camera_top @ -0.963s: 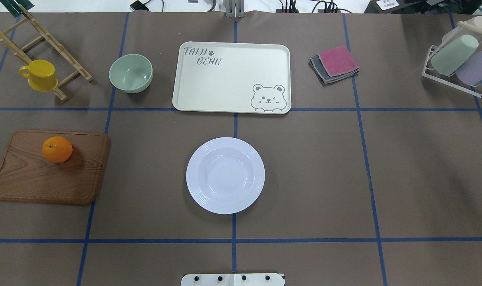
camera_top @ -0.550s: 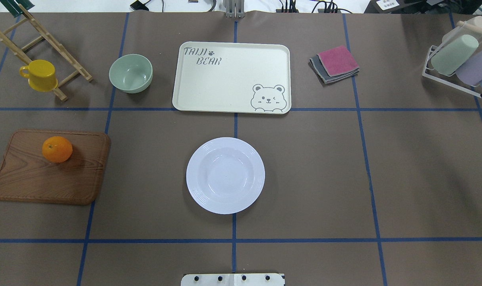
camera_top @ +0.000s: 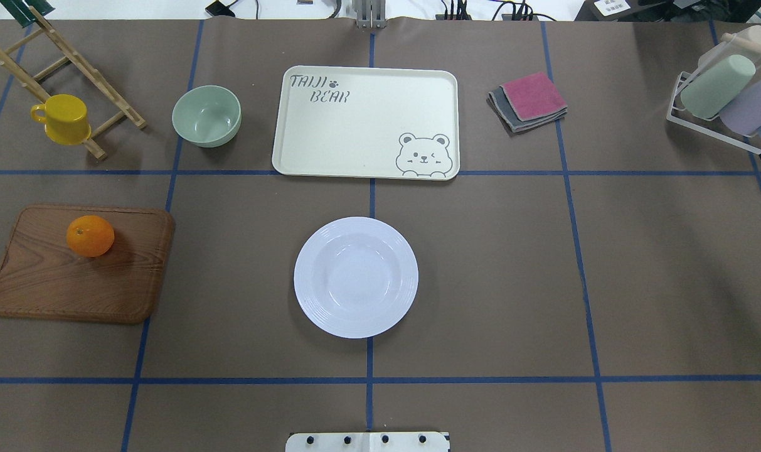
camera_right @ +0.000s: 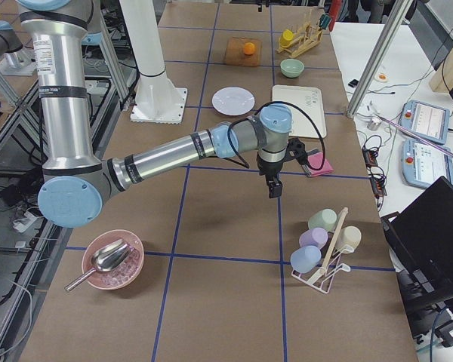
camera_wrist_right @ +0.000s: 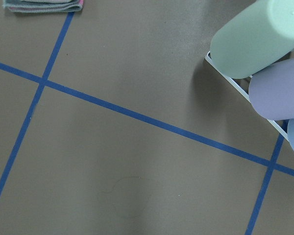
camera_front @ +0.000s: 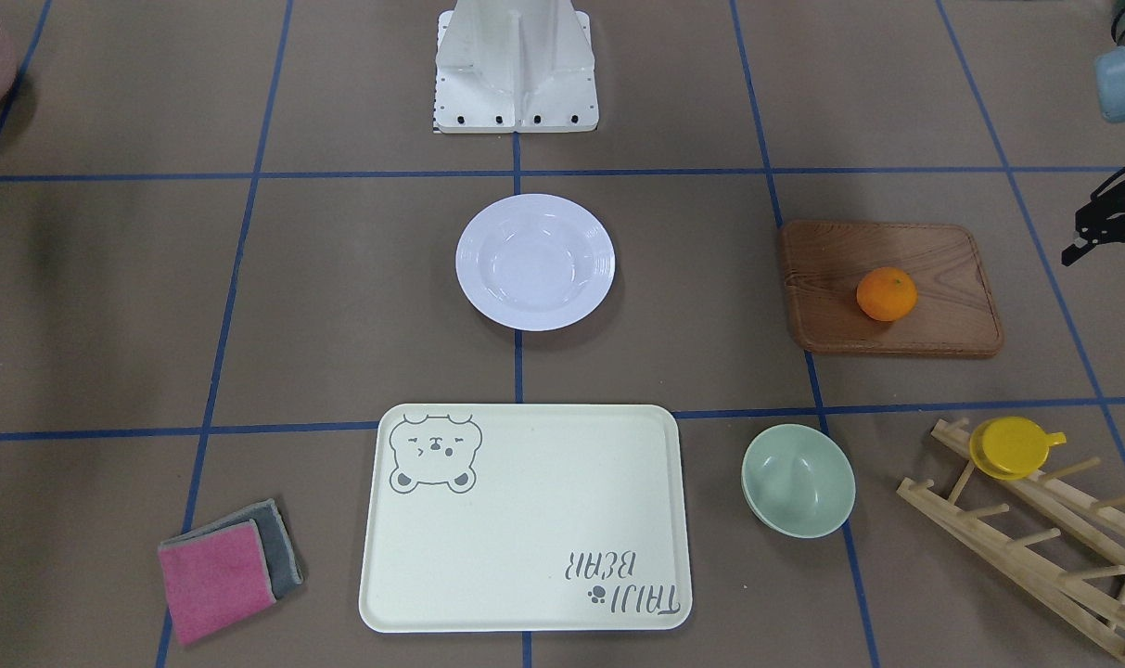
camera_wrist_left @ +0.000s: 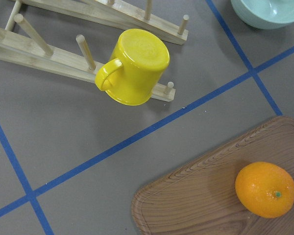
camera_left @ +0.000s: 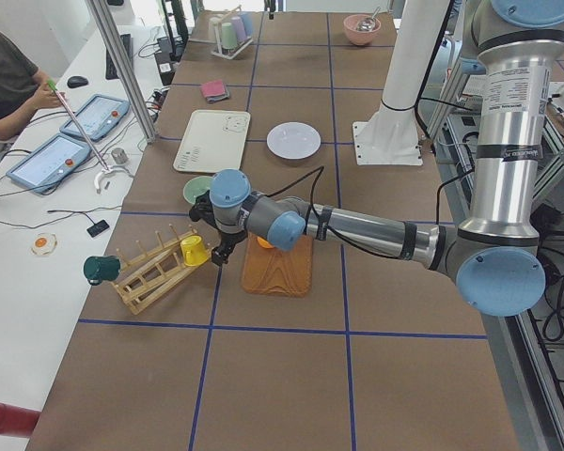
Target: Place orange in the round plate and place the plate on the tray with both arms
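The orange rests on a brown wooden board at the table's left, and also shows at the lower right of the left wrist view. The white round plate lies empty at the centre. Behind it lies the cream bear tray, also empty. My left gripper hovers just beyond the board's outer end, near the orange; only its dark edge shows in the front view, but it is open. My right gripper hangs over bare table near the cup rack, open.
The wooden board lies at the left. A pale-green bowl and a yellow cup on a wooden rack stand at the back left. Folded cloths and a rack of pastel cups are at the back right. A person sits beside the table.
A dark piece at the overhead view's right edge has slipped slightly further out of frame. The orange, plate and tray have not moved.
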### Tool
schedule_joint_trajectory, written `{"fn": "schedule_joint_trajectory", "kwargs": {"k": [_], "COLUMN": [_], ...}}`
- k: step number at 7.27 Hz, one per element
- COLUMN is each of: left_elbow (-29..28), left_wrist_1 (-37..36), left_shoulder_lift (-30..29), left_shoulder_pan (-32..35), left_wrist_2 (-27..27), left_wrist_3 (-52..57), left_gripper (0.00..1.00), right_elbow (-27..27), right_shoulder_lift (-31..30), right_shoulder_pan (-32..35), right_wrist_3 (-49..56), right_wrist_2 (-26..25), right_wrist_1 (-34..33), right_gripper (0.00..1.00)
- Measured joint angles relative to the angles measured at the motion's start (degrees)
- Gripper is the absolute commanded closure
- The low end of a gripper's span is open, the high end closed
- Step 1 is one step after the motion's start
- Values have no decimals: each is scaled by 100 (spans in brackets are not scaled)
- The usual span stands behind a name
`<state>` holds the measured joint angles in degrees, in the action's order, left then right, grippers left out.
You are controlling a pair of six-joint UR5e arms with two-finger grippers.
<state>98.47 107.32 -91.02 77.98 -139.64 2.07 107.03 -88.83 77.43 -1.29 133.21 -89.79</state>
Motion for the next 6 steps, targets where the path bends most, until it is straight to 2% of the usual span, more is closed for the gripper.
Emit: {"fn": "schedule_joint_trajectory", "kwargs": {"k": [2, 3, 5, 6], "left_elbow": [-7, 2, 23, 30], "left_wrist_1": [-49, -137, -820, -1303], "left_shoulder_lift": [-22, -24, -69, -145], "left_shoulder_pan": [1, -35, -205, -229], "left_wrist_2": [48, 242, 1110, 1377], "left_wrist_3": [-4, 19, 590, 1022], "left_gripper": [1, 1, 1, 1], "right_elbow": [-23, -26, -55, -73], "right_shoulder_lift": [-308, -395, -444, -448], "right_shoulder_pan": [0, 0, 0, 0], "right_wrist_3": [7, 14, 4, 2], "right_wrist_2": [60, 63, 38, 38], "right_wrist_1": [501, 633, 707, 713], "right_gripper": [0, 0, 0, 0]}}
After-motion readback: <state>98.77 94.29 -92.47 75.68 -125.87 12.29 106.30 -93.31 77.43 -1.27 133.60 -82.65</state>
